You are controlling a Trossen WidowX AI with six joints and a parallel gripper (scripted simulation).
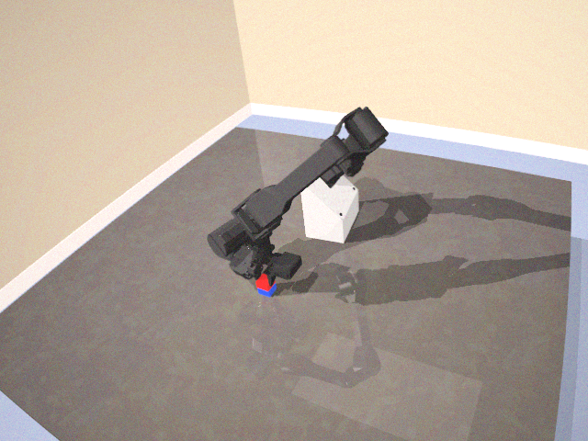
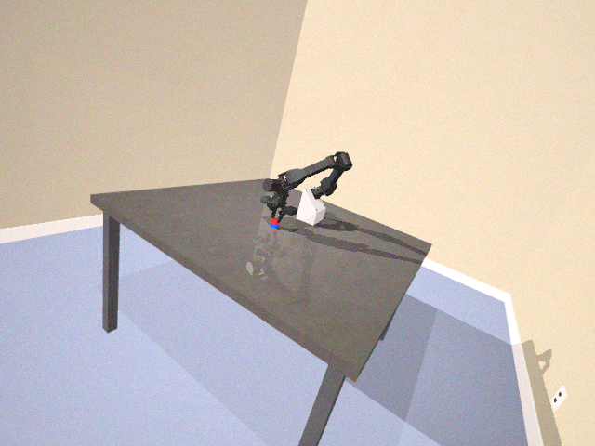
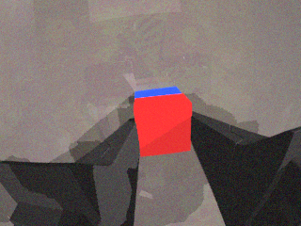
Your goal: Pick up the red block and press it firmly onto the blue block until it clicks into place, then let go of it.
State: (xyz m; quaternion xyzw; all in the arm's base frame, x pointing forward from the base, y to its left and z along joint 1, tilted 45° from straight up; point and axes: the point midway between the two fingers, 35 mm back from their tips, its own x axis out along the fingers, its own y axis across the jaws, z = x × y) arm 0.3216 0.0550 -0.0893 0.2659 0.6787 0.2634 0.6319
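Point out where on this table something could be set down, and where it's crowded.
Likely room: the stretch between the blocks and the table's long edge nearest the exterior camera. Crowded: around the tool, shut on the red block above blue.

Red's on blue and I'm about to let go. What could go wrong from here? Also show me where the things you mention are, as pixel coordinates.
The gripper (image 1: 266, 279) (image 2: 275, 219) (image 3: 165, 124) is shut on the red block (image 1: 264, 281) (image 2: 274, 221) (image 3: 165, 123), above the blue block (image 1: 266, 290) (image 2: 274, 225) (image 3: 157, 92). No view shows whether they have clicked, so releasing now might leave them unlocked. If a finger drags on opening, the red block could shift.
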